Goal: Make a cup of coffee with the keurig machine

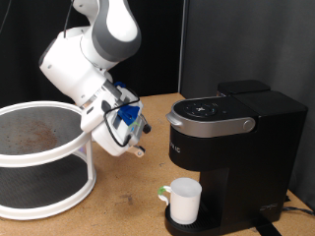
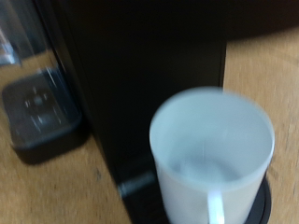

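The black keurig machine (image 1: 234, 143) stands at the exterior view's right with its silver-trimmed lid (image 1: 209, 114) down. The white cup (image 1: 184, 200) stands on the drip tray under the machine's spout. My gripper (image 1: 136, 143) hangs from the white arm, in the air to the exterior view's left of the machine and above the table, apart from the cup. The wrist view looks down on the cup (image 2: 213, 154), which has a thin handle, and on the machine's dark body (image 2: 140, 75) and button panel (image 2: 37, 105). My fingers do not show there.
A white round two-tier shelf (image 1: 44, 182) stands at the exterior view's left. A small green piece of tape is on the cup's handle. A cable (image 1: 295, 208) runs from the machine at the right. A black curtain hangs behind.
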Motion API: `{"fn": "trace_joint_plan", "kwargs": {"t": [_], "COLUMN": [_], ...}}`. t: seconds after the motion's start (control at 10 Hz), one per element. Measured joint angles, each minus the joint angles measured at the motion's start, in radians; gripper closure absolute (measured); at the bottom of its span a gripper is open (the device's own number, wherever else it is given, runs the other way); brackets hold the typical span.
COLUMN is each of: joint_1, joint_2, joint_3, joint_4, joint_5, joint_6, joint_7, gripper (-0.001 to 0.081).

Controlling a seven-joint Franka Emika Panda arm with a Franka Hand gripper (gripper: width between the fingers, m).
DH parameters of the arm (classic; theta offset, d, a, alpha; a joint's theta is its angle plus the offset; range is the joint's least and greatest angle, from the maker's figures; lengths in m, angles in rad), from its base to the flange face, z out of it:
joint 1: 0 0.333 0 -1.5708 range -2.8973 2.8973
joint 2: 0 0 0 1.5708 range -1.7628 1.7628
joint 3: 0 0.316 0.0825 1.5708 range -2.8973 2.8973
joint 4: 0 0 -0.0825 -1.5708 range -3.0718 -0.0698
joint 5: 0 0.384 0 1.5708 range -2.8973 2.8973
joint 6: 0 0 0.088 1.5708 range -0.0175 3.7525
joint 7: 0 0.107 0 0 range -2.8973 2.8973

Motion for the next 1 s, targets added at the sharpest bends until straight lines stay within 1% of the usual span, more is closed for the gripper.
{"fn": "trace_joint_plan", "kwargs": {"t": [0.1, 0.3, 0.4, 0.5, 0.6, 0.7, 0.8, 0.9, 1.0], "joint_1": [-0.004, -0.022, -0.027, -0.032, -0.040, -0.052, -0.052, -0.050, -0.048], "joint_2": [-0.042, -0.127, -0.167, -0.206, -0.238, -0.265, -0.262, -0.267, -0.287], "joint_3": [-0.001, -0.001, -0.001, -0.001, -0.002, -0.003, -0.003, -0.002, -0.001], "joint_4": [-0.007, -0.022, -0.024, -0.022, -0.016, -0.014, -0.016, -0.014, -0.005], "joint_5": [-0.013, -0.075, -0.079, -0.080, -0.096, -0.117, -0.117, -0.110, -0.107], "joint_6": [-0.010, -0.038, -0.048, -0.072, -0.116, -0.152, -0.143, -0.157, -0.193], "joint_7": [0.002, 0.033, 0.047, 0.070, 0.118, 0.165, 0.159, 0.159, 0.166], "gripper": [-0.0002, -0.0002, -0.0002, -0.0002, -0.0002, -0.0002, -0.0002, -0.0002, -0.0002]}}
